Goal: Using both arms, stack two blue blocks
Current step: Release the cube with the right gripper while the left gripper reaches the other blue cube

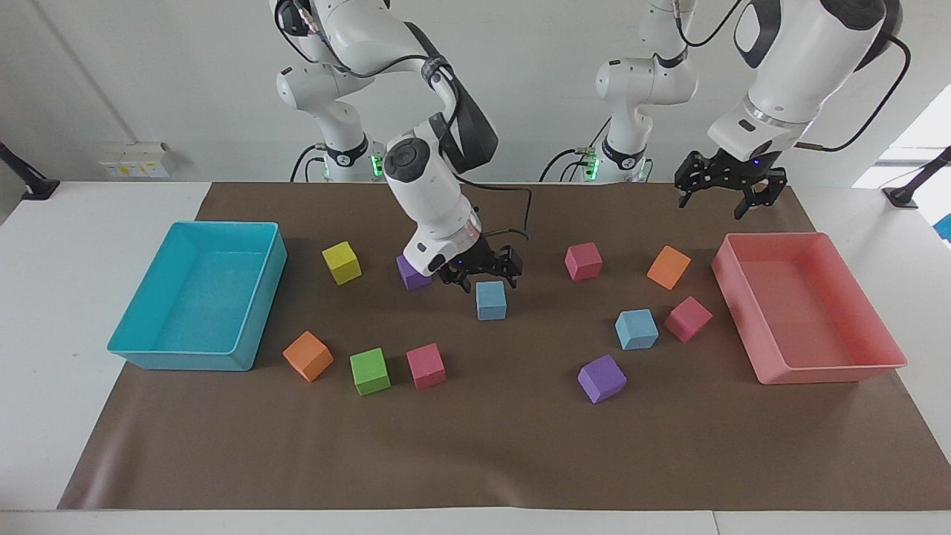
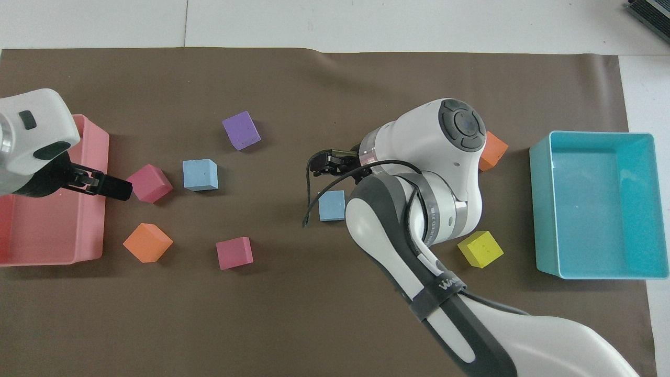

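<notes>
One blue block (image 1: 491,300) (image 2: 332,205) lies on the brown mat in the middle of the table. My right gripper (image 1: 484,276) (image 2: 314,165) hangs just above it, open and holding nothing, its wrist tilted toward the right arm's end. The second blue block (image 1: 637,329) (image 2: 200,174) lies toward the left arm's end, beside a red cube (image 1: 688,318) (image 2: 149,183). My left gripper (image 1: 717,202) (image 2: 118,187) is open and empty, up in the air over the mat by the middle of the pink tray's inner side.
A pink tray (image 1: 832,371) (image 2: 103,225) stands at the left arm's end and a cyan tray (image 1: 186,360) (image 2: 539,209) at the right arm's end. Purple, yellow, orange, green and red cubes lie scattered on the mat between them.
</notes>
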Controlling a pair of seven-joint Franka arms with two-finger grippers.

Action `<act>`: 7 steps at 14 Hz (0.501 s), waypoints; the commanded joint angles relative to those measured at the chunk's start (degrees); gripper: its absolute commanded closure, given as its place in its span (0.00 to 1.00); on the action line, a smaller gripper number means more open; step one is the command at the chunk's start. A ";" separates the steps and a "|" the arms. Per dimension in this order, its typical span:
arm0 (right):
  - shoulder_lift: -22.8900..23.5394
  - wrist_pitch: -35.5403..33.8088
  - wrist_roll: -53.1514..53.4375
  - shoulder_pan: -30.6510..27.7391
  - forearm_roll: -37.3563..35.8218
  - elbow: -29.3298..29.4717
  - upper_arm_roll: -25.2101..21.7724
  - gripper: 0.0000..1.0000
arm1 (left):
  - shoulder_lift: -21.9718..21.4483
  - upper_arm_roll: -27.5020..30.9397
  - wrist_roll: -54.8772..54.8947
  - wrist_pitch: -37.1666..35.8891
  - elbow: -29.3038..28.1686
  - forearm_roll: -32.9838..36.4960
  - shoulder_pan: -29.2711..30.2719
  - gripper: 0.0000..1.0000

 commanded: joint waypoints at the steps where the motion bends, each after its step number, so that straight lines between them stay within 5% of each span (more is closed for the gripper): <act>1: -1.54 1.78 -9.73 -3.12 8.99 -3.50 0.64 0.00 | 0.22 0.78 -0.19 3.96 -2.38 -0.30 -1.51 0.00; 2: -1.55 1.70 -12.89 -3.65 9.62 -4.38 0.73 0.00 | 0.22 0.78 -0.11 4.75 -3.08 -0.30 -1.51 0.00; 3: -1.55 1.78 -16.05 -4.18 11.28 -5.43 0.64 0.11 | 0.22 0.78 -0.11 5.63 -3.61 -0.30 -1.51 0.00; 7: -1.72 3.72 -28.11 -6.20 21.13 -11.05 0.64 0.88 | 0.40 0.78 -0.80 6.34 -3.79 -0.30 -2.39 0.00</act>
